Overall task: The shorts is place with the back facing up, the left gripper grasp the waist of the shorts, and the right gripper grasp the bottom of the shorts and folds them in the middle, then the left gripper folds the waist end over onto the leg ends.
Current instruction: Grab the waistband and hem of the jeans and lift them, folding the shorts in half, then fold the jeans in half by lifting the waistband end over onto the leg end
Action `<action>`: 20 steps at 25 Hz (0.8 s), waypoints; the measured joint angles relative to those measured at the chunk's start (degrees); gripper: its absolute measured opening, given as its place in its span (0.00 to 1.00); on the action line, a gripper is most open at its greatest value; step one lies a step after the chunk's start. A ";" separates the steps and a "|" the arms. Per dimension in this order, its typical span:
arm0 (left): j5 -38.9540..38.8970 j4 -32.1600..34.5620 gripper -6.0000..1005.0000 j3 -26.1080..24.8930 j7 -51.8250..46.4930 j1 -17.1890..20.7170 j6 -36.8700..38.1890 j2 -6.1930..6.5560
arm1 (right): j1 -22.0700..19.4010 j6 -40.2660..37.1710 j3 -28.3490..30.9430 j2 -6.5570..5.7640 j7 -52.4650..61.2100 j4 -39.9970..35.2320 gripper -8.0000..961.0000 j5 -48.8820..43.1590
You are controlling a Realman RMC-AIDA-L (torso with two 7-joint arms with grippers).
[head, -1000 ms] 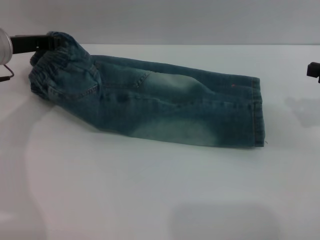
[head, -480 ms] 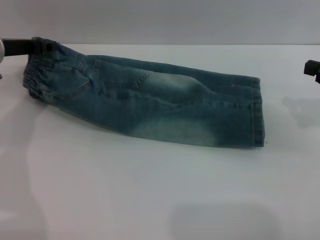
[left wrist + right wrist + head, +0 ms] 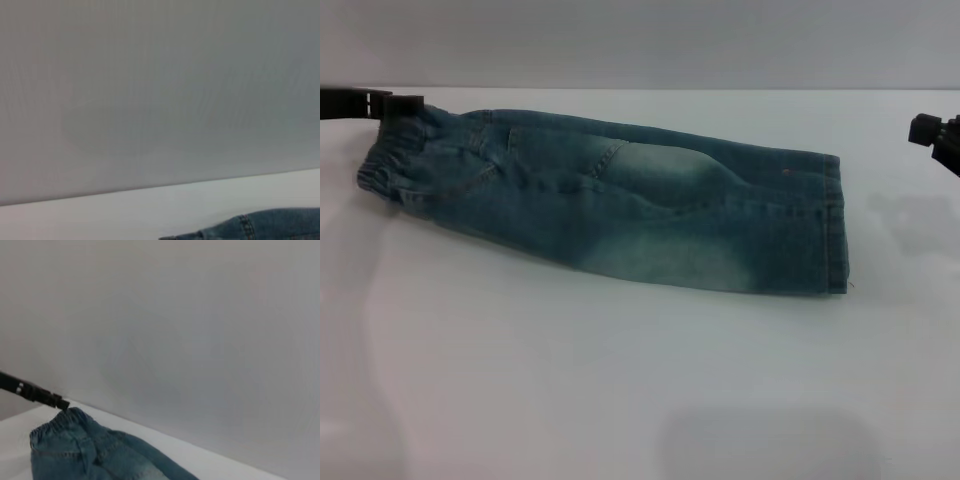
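The blue denim shorts [image 3: 620,200] lie folded lengthwise on the white table [image 3: 620,380], with the elastic waist at the left and the leg hems at the right. My left gripper [image 3: 405,104] sits at the far left, its black fingers opening at the rear corner of the waist. The right wrist view also shows the left gripper [image 3: 60,402] meeting the waistband of the shorts [image 3: 90,450]. In the left wrist view only a strip of the shorts [image 3: 270,227] shows. My right gripper [image 3: 928,130] hangs at the far right edge, apart from the hems.
A plain grey wall [image 3: 640,40] rises behind the table's far edge. White tabletop stretches in front of the shorts toward me.
The left gripper has moved left and down, drawing the raised waist out and lowering it toward the table. The right gripper has shifted slightly into view at the right edge.
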 joint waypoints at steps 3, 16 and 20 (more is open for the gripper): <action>2.78 0.19 0.84 0.33 0.00 -0.41 0.78 -0.32 | -0.04 -0.02 -0.80 0.06 -0.28 0.37 0.01 0.76; 4.54 3.55 0.84 -4.07 -1.38 -0.01 10.38 1.67 | 0.25 0.70 -1.03 0.07 -4.41 4.42 0.01 1.38; 4.73 3.34 0.84 -5.82 -1.86 0.25 12.87 2.45 | 0.48 0.80 -1.28 0.09 -5.59 5.23 0.01 1.75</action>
